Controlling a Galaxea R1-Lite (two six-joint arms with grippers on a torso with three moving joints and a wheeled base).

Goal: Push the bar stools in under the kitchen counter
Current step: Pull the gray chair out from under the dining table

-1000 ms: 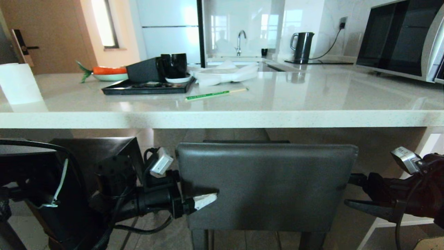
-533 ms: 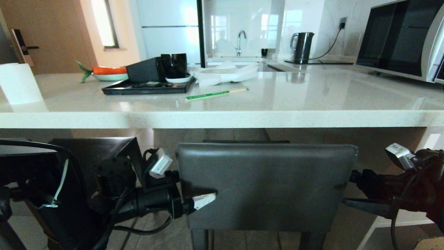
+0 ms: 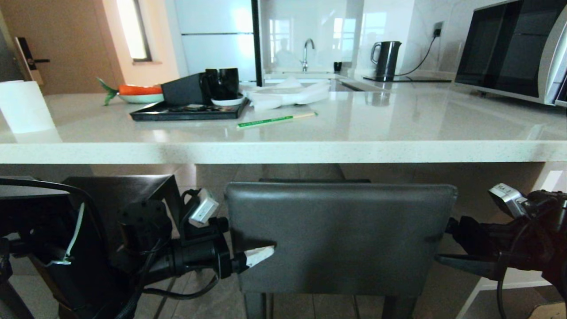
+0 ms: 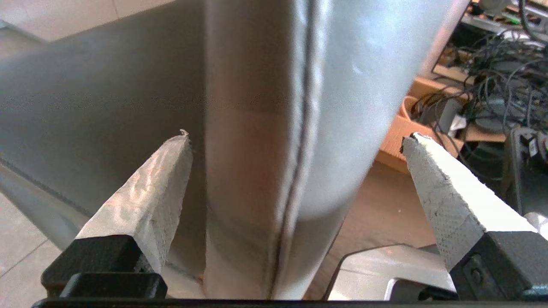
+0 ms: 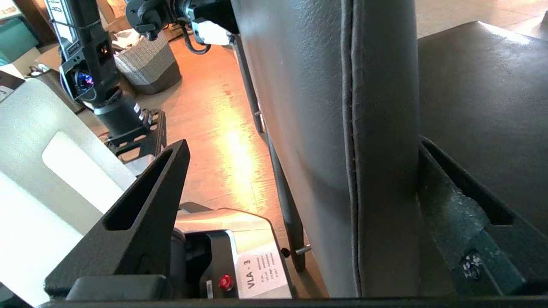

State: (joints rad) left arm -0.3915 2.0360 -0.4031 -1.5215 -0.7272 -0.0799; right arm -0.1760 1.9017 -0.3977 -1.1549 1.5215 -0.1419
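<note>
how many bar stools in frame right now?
1 for certain: the dark grey leather-backed bar stool, centre, before the glossy white stone counter, left gripper and right gripper straddling its backrest. Dark shape under the counter, left, may be another; partly hidden.

The stool's backrest (image 3: 341,237) stands straight before me, just below the front edge of the desk (image 3: 283,151), its seat (image 5: 479,98) beyond it under the slab. My left jaws (image 3: 259,254) straddle the backrest's left edge, one finger (image 4: 145,201) on each face, gaps on both sides. My right jaws (image 3: 445,246) straddle its right edge the same way. On the desk, a tray (image 3: 186,113) sits left of centre with cups (image 3: 221,83) on it; a chopstick packet (image 3: 277,119) lies right of the tray. A paper roll (image 3: 24,106) stands far left, a kettle (image 3: 386,60) far back, a microwave (image 3: 514,48) at right.
</note>
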